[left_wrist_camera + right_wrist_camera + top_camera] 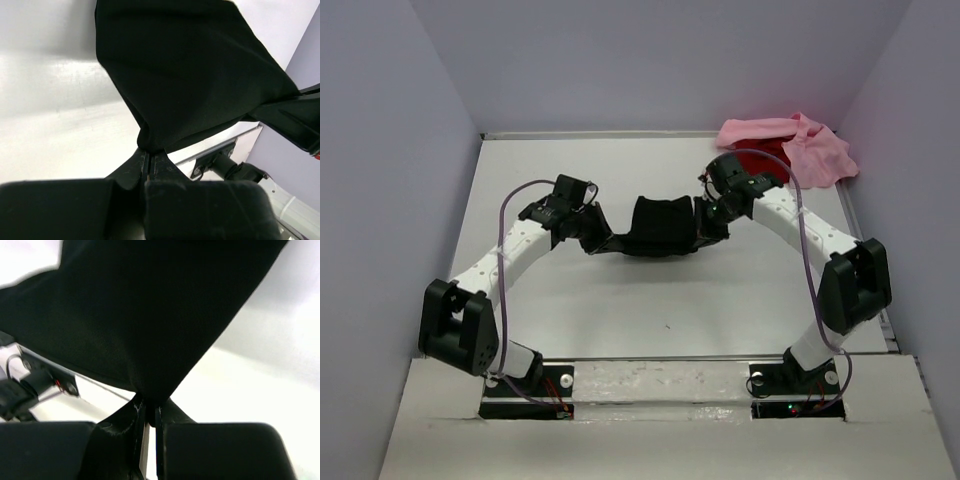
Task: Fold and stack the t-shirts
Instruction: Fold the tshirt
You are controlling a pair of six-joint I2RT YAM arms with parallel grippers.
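Observation:
A black t-shirt point(658, 228) hangs stretched between my two grippers over the middle of the table. My left gripper point(594, 238) is shut on its left end, and the cloth point(190, 75) bunches into the closed fingertips in the left wrist view. On the other side, my right gripper point(708, 226) is shut on its right end, with the cloth point(145, 315) pinched between the fingers. A pink t-shirt point(800, 145) lies crumpled at the far right corner, with a red t-shirt point(768, 150) partly showing under it.
The white table point(650, 310) is walled by pale panels on the left, back and right. Both arm bases sit at the near edge. Purple cables loop off each arm.

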